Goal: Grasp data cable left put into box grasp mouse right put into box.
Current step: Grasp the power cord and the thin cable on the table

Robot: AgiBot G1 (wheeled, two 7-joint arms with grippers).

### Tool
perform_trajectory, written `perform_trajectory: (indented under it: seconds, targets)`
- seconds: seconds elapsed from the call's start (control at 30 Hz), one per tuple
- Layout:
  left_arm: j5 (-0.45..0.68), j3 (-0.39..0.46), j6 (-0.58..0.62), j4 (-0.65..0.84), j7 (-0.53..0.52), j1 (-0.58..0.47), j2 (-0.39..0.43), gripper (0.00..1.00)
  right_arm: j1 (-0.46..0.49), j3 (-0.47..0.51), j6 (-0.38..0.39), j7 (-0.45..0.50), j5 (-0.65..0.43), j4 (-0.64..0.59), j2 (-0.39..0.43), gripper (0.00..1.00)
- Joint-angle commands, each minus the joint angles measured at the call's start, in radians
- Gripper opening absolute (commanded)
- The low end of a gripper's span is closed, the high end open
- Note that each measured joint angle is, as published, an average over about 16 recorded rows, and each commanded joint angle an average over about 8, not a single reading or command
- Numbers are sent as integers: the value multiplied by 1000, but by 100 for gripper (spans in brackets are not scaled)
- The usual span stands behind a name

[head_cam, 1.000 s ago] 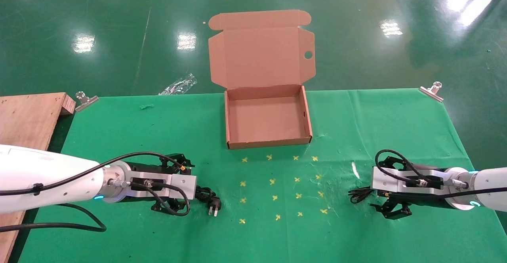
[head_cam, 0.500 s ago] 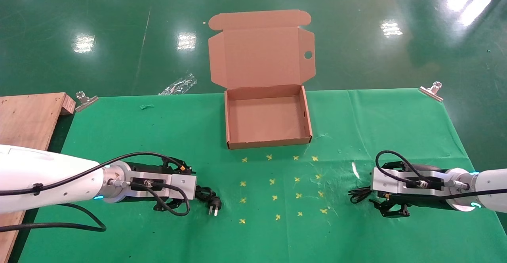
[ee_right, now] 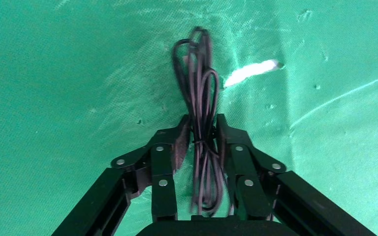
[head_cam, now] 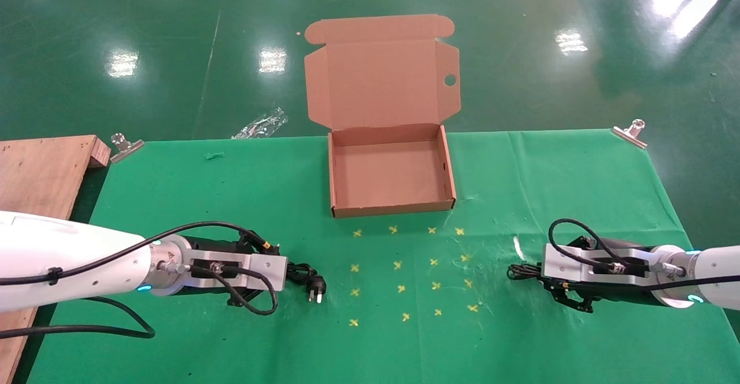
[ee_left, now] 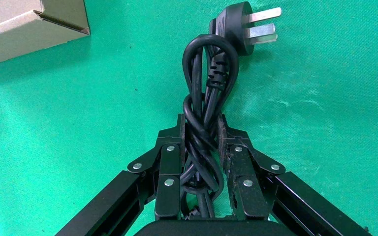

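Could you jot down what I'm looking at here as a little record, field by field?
left gripper: shut on the data cable, low over the green tablecloth
plug: sticks out past the fingertips
right gripper: shut on the mouse's thin cord
mouse: body hidden
box: open, nothing inside, lid flap up, at the table's far edge
table extras: yellow cross marks, metal clips at the corners

We see bare cloth [head_cam: 243, 199] between both grippers and the box [head_cam: 391, 206]; only its low front wall stands in the way.
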Motion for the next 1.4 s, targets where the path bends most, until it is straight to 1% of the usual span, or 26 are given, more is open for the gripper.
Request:
perform_trajectory:
  seconds: [0.03, 0.4, 0.67, 1.1, 1.4]
  targets:
    - [0, 0, 0, 0, 0, 0, 0, 0, 0, 0, 0, 0, 0, 0, 0, 0]
    - [-2, 0, -1, 9, 5, -3, 3, 0, 0, 1, -1, 1, 3, 0, 0, 1]
    - [-7, 0, -2, 22, 16, -6, 5, 0, 5, 3, -17, 16, 13, -11, 1, 100]
    - [-8, 0, -2, 22, 17, -6, 5, 0, 15, 21, -35, 18, 50, 15, 19, 100]
    - [-8, 0, -2, 22, 17, -6, 5, 0, 9, 20, -32, 27, 46, 18, 22, 100]
